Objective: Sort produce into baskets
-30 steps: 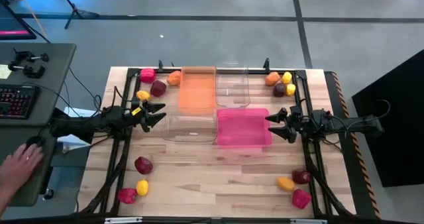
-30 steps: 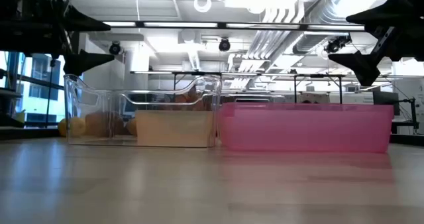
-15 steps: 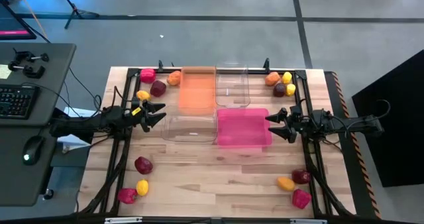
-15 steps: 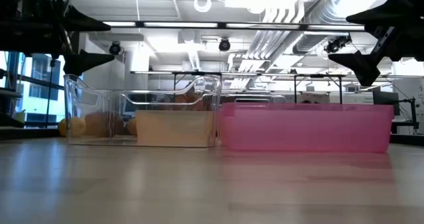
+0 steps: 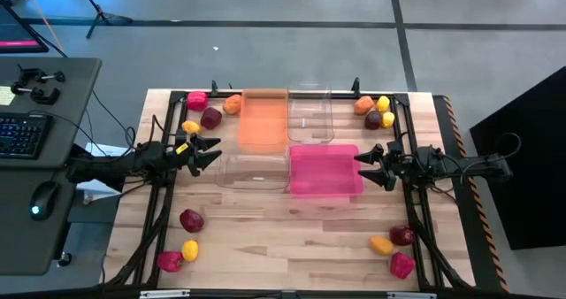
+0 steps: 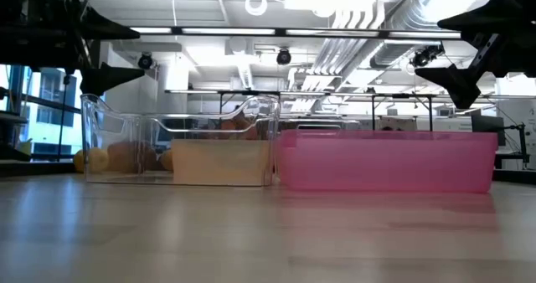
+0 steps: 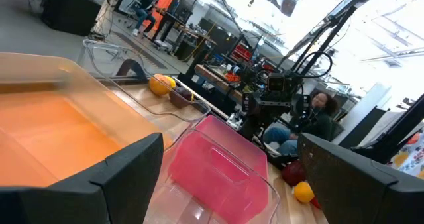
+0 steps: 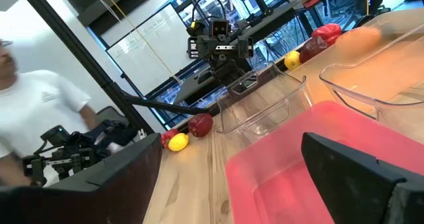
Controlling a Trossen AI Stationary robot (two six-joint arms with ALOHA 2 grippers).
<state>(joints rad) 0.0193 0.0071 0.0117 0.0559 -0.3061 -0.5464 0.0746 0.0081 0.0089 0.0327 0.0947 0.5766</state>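
Four baskets stand mid-table: a translucent orange one (image 5: 263, 119), a clear one (image 5: 309, 113) beside it, a clear one (image 5: 255, 171) nearer, and a pink one (image 5: 325, 170). Toy produce lies in four clusters: far left (image 5: 205, 110), far right (image 5: 375, 111), near left (image 5: 183, 241), near right (image 5: 394, 249). My left gripper (image 5: 212, 150) hangs open and empty above the table, left of the near clear basket. My right gripper (image 5: 361, 164) hangs open and empty just right of the pink basket.
Black frame rails (image 5: 416, 202) run along the table's left and right sides. A desk with keyboard and mouse (image 5: 26, 140) stands left of the table. Bare wood lies between the baskets and the near edge. A person in white (image 8: 33, 111) shows beyond the table.
A person's hand that lay on the mouse at the desk left of the table has drawn away out of view. Both arms have kept still.
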